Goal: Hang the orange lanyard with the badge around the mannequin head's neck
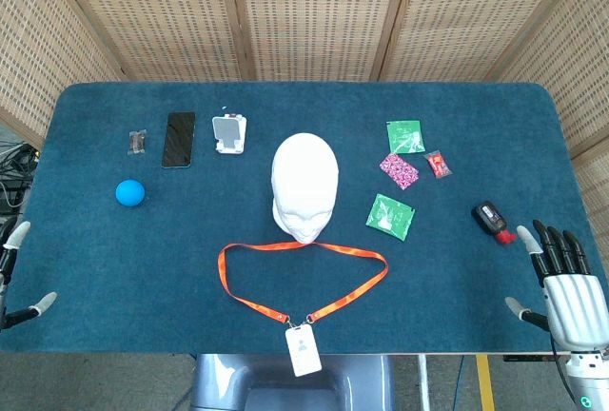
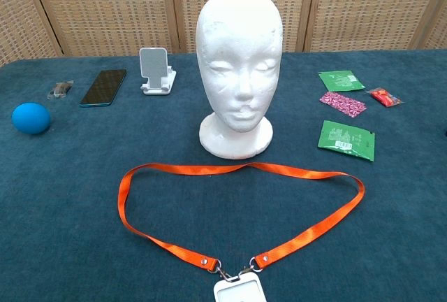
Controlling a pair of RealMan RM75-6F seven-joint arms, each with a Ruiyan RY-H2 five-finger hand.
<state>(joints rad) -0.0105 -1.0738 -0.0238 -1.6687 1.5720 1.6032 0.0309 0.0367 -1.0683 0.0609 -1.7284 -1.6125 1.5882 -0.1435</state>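
Note:
The white mannequin head (image 1: 304, 183) (image 2: 239, 57) stands upright mid-table, facing the front edge. The orange lanyard (image 1: 301, 278) (image 2: 237, 170) lies flat in an open loop just in front of its base. The white badge (image 1: 303, 349) (image 2: 239, 292) hangs at the loop's near end, over the table's front edge. My right hand (image 1: 563, 283) is at the front right corner, fingers spread, holding nothing. Only the fingertips of my left hand (image 1: 14, 273) show at the left edge, apart and empty. Both hands are far from the lanyard. The chest view shows neither hand.
A blue ball (image 1: 130, 192), a black phone (image 1: 178, 138), a white phone stand (image 1: 230, 134) and a small clip (image 1: 139, 142) lie back left. Green (image 1: 391, 216), pink (image 1: 399, 170) and red (image 1: 438, 164) packets lie right of the head. A black-and-red device (image 1: 492, 218) sits near my right hand.

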